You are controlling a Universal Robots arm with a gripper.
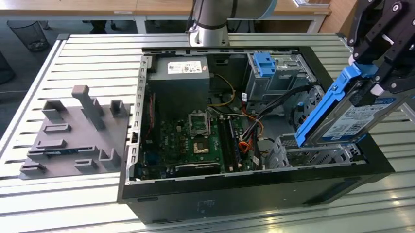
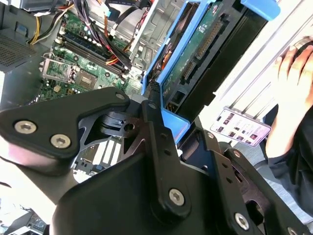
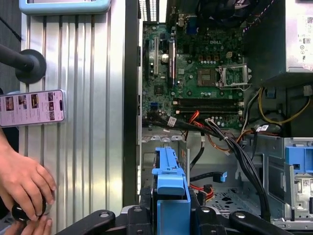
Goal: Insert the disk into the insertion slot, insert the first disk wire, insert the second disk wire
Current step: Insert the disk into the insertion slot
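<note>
Disk (image 1: 350, 116) hangs tilted above the insertion slot (image 1: 318, 156), clamped between the fingers (image 1: 398, 79).

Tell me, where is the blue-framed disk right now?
On the exterior view's right, the disk hangs tilted in the gripper, its lower end near the insertion slot.

The case (image 1: 227, 204) stands open on the bench (image 1: 97, 48). Inside the case:
- The motherboard (image 1: 194, 141) lies on the floor.
- The power supply (image 1: 178, 80) is behind the motherboard.
- The tall cage (image 1: 272, 77) is at the rear, toward the exterior view's right.
- The insertion slot (image 1: 311, 155) is in front of the tall cage.

The disk (image 1: 353, 119), clamped in the gripper (image 1: 372, 80), is tilted above the insertion slot and not inserted. A fixture plate (image 1: 71, 136) lies on the bench, apart from the case on the exterior view's left.
</note>
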